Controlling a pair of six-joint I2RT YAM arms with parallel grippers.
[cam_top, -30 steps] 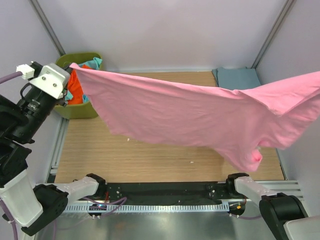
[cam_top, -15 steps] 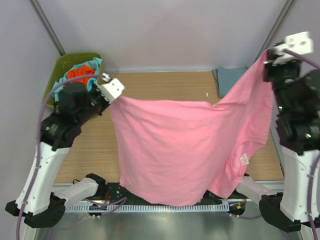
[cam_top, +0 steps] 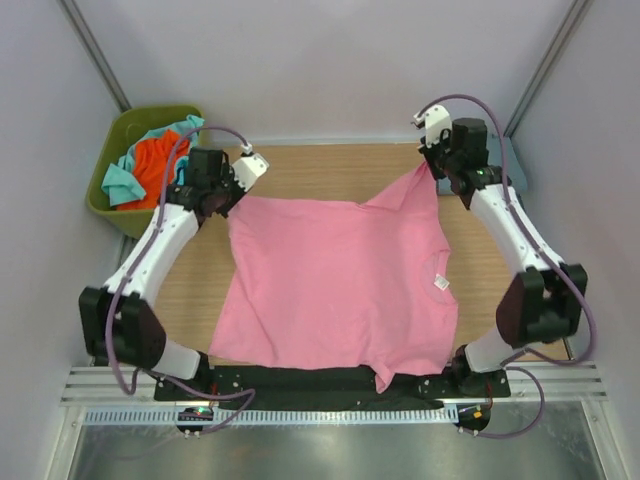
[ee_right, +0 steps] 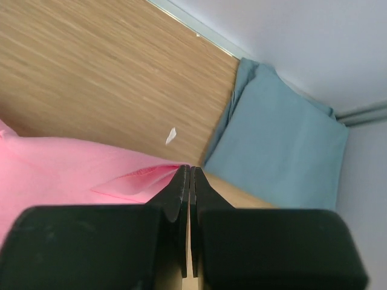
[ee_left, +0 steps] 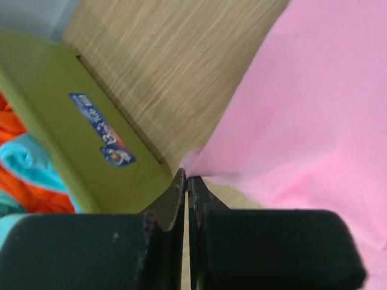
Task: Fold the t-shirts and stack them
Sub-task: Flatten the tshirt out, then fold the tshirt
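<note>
Lowers pink shirt (cam_top: pixel 335 280) from mid-air, mostly flat onto table (cam_top: pixel 300 165). Pinches far corners with left gripper (cam_top: pixel 237 196) and right gripper (cam_top: pixel 432 168), both closed tight on cloth. Soft, limp: take by edges.

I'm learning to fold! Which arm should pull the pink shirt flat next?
Probably the right. The right gripper pinches the pink shirt at its rumpled far corner, while the corner held by the left gripper hangs smoother in the air.
</note>
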